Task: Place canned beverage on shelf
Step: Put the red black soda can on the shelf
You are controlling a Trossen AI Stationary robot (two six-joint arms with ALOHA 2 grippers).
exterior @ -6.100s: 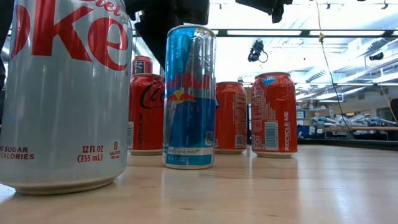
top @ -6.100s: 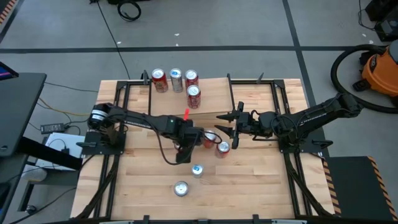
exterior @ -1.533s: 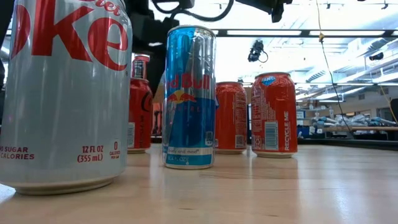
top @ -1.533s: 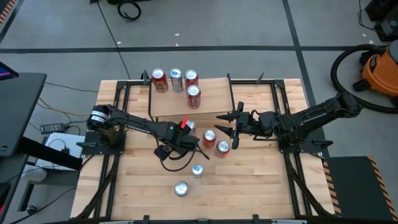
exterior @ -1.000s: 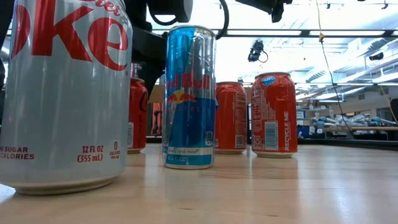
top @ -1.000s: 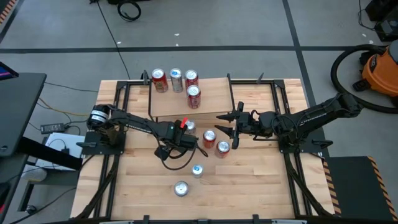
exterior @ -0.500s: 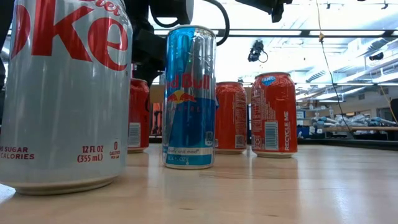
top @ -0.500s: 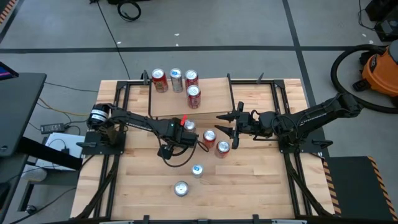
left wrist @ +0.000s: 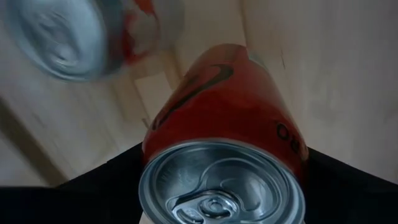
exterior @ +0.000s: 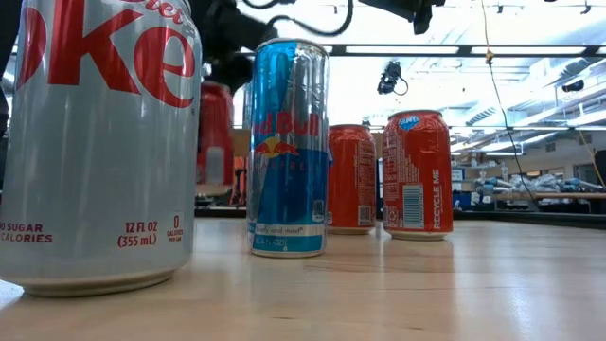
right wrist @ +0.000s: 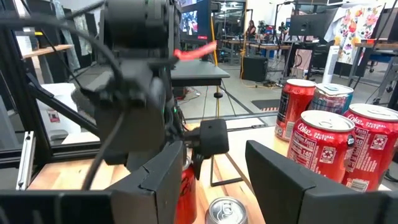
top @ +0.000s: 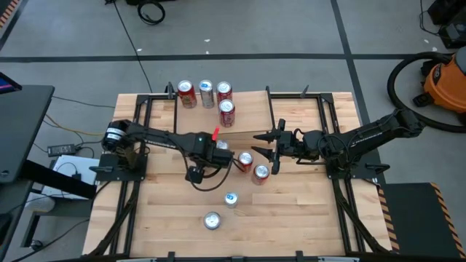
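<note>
- A wooden tabletop (top: 291,211) of pale butcher-block planks fills the middle of the high view.
- Black metal frame rails (top: 131,211) run along the tabletop's left and right edges.
- An orange shop vacuum (top: 445,84) stands on the floor beyond the tabletop's far right corner.
- Its thick black hose (top: 392,81) curves between the vacuum and the tabletop.
- A dark grey desk (top: 22,124) sits on the floor left of the tabletop.
- A black power brick (top: 62,149) with cords lies between them.
- A coiled black cable (top: 151,12) lies on the grey floor well beyond the tabletop's far edge.
- Long ceiling lights (exterior: 407,49) glow above the tabletop in the low view.
</note>
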